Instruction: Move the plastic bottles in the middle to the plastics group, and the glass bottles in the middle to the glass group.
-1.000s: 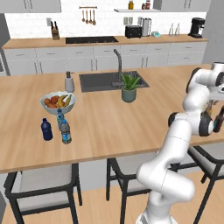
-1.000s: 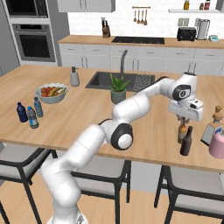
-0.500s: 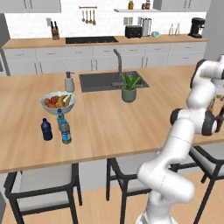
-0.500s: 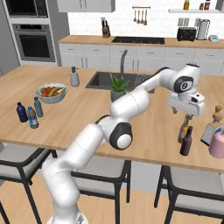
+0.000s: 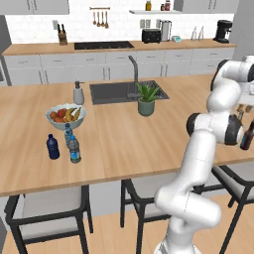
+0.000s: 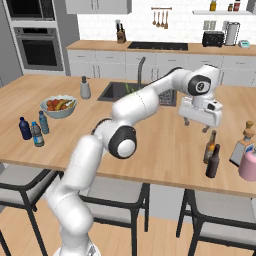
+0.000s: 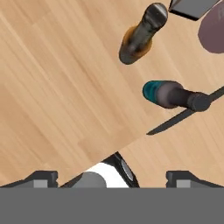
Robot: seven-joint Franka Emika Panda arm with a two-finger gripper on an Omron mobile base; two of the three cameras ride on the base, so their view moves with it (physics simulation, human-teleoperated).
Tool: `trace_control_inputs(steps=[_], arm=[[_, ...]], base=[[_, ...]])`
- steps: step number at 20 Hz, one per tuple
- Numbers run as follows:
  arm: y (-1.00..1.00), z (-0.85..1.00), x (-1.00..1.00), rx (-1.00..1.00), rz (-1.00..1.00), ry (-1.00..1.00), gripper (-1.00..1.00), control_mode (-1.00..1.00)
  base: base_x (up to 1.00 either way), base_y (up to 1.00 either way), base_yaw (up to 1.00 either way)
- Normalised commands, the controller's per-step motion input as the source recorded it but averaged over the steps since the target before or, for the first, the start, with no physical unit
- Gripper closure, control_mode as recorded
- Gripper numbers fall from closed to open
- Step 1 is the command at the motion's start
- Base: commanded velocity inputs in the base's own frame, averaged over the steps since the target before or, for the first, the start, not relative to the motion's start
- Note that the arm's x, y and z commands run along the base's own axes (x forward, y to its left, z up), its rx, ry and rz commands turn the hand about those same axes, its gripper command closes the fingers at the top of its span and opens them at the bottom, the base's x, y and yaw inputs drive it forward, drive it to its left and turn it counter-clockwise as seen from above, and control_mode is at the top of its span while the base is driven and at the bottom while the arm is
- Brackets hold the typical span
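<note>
My gripper (image 6: 195, 125) hangs open and empty above the counter, up and left of two long-necked glass bottles at the counter's right end. These are an amber bottle (image 6: 210, 146) and a near-black bottle (image 6: 213, 162), upright and side by side. The hand view looks down on them, the amber bottle (image 7: 140, 37) above the dark bottle (image 7: 175, 96), both well ahead of my gripper (image 7: 113, 178). At the left end stand a navy bottle (image 5: 52, 147), a pale-blue bottle (image 5: 68, 134) and the small clear water bottle (image 5: 74, 150), close together.
A fruit bowl (image 5: 65, 116) sits behind the left bottles. A soap dispenser (image 5: 78, 93), the sink (image 5: 119, 92) and a potted plant (image 5: 146, 101) occupy the middle back. A pink jar (image 6: 247, 165) and a leaning board (image 6: 239, 150) stand right of the glass bottles. Stools line the front edge.
The jaws have gone from nearly shut to wide open. The hand has lifted slightly and drifted left, away from the two glass bottles, which stay standing.
</note>
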Motion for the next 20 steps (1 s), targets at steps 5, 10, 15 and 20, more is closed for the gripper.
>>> trace_control_inputs(steps=[5, 10, 15, 20], arm=[[0.69, -0.16, -0.73, -0.06, 0.09, 0.06, -1.00, -1.00], [0.69, -0.18, -0.97, -0.09, 0.19, 0.01, -1.00, -1.00], [0.63, 0.00, -0.91, -0.04, 0.24, 0.03, -1.00, -1.00], [0.62, 0.36, -0.78, 0.01, 0.15, 0.07, -1.00, -1.00]], base=[[0.00, 0.00, 0.00], [0.00, 0.00, 0.00], [0.00, 0.00, 0.00], [0.00, 0.00, 0.00]])
